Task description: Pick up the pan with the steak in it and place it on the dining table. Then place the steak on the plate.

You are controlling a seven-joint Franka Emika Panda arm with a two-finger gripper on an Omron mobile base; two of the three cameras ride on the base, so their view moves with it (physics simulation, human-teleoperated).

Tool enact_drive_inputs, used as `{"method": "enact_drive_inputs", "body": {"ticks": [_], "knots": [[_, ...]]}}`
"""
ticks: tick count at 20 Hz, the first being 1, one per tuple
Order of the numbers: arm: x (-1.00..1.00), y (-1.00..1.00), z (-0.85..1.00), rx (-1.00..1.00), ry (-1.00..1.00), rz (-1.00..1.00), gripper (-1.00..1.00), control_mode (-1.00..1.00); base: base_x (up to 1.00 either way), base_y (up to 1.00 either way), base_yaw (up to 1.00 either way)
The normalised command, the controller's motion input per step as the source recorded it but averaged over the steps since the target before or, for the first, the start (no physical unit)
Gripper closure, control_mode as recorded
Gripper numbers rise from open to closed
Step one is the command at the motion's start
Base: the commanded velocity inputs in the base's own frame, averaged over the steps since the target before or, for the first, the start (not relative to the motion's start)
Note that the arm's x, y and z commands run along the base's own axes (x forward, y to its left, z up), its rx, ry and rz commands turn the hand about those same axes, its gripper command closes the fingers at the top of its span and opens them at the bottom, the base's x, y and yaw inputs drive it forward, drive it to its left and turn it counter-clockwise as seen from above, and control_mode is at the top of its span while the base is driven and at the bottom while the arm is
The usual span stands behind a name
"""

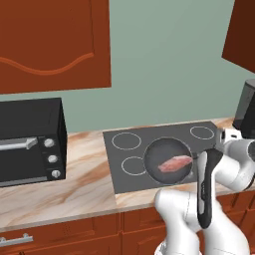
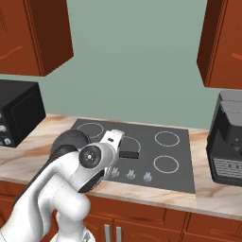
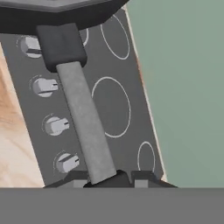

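Observation:
The dark grey pan [image 1: 168, 160] is over the front middle of the black cooktop [image 1: 149, 139], and the pinkish-red steak [image 1: 175, 163] lies flat inside it. In the hand view the pan's straight handle [image 3: 85, 122] runs from the pan's rim [image 3: 61, 11] at the top down into my gripper [image 3: 104, 179], which is shut on the handle's end. I cannot tell whether the pan rests on the cooktop or hangs just above it. In the right base view my arm covers most of the pan [image 2: 71, 138], and a short piece of handle [image 2: 131, 154] sticks out beside the hand. The dining table and the plate are out of view.
A black toaster oven [image 1: 30, 142] stands on the marble counter [image 1: 74, 189] left of the cooktop. A dark coffee machine [image 2: 227, 142] stands to its right. Red-brown wall cabinets [image 1: 55, 45] hang overhead. Several knobs [image 3: 56, 126] line the cooktop's front edge.

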Motion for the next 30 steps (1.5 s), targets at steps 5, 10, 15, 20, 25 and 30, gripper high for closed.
{"method": "enact_drive_inputs", "body": {"ticks": [5,10,15,20,25,30], "knots": [[-0.41,0.27,0.31,-0.21,0.19,0.16,1.00,-1.00,0.00,0.00,0.00],[-0.03,-0.01,0.00,0.00,0.01,0.00,1.00,-1.00,0.00,0.00,0.00],[-0.02,-0.01,0.00,0.00,0.14,-0.04,1.00,-1.00,0.00,0.00,0.00],[0.27,-0.01,0.02,0.02,0.19,-0.02,1.00,-1.00,0.00,0.00,0.00],[0.43,-0.02,0.22,0.09,0.18,-0.07,1.00,-1.00,0.00,0.00,0.00],[-0.26,-0.16,0.26,0.16,0.15,0.00,1.00,-1.00,0.00,0.00,0.00]]}}
